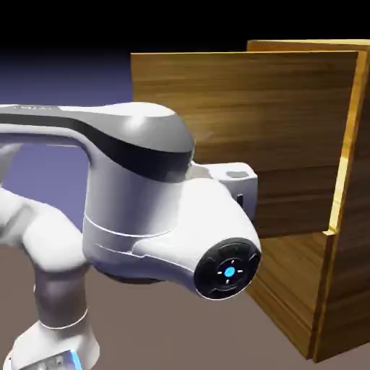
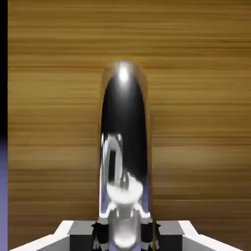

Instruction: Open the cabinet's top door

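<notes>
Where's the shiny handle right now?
In the hand view, the shiny handle stands upright in the middle, in front of the wooden top door, its lower end between the jaws.

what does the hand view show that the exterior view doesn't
Only the hand view shows the long silver handle and the end effector closed on it, with the finger tips either side.

Only the exterior view shows the robot arm, the cabinet's side and the top door swung out from the cabinet.

Both share the top door's wood grain and some of the blue-violet backdrop.
</notes>
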`<state>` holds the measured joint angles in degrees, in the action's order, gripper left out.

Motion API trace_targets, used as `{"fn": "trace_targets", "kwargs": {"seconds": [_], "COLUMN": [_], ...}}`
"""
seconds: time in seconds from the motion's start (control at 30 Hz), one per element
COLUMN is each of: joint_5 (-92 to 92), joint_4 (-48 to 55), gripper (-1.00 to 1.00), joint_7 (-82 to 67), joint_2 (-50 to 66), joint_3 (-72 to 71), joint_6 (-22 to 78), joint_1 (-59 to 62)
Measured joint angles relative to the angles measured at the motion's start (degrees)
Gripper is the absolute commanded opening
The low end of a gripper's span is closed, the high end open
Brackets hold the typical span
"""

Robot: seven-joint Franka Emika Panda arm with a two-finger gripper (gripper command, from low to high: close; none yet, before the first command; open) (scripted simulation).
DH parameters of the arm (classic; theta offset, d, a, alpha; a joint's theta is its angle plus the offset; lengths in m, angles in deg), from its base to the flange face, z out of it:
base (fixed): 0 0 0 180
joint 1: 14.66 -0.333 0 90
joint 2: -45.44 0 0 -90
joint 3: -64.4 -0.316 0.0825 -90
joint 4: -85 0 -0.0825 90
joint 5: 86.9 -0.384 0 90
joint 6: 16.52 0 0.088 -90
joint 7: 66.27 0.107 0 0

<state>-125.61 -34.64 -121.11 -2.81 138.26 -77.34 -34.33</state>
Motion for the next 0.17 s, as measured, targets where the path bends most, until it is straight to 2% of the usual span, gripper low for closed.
{"fn": "trace_targets", "kwargs": {"seconds": [0.17], "joint_5": [2.44], "joint_4": [8.61], "gripper": [-1.00], "joint_7": [1.58], "joint_2": [-1.18], "joint_3": [6.78], "joint_6": [5.44], "joint_1": [-10.33]}}
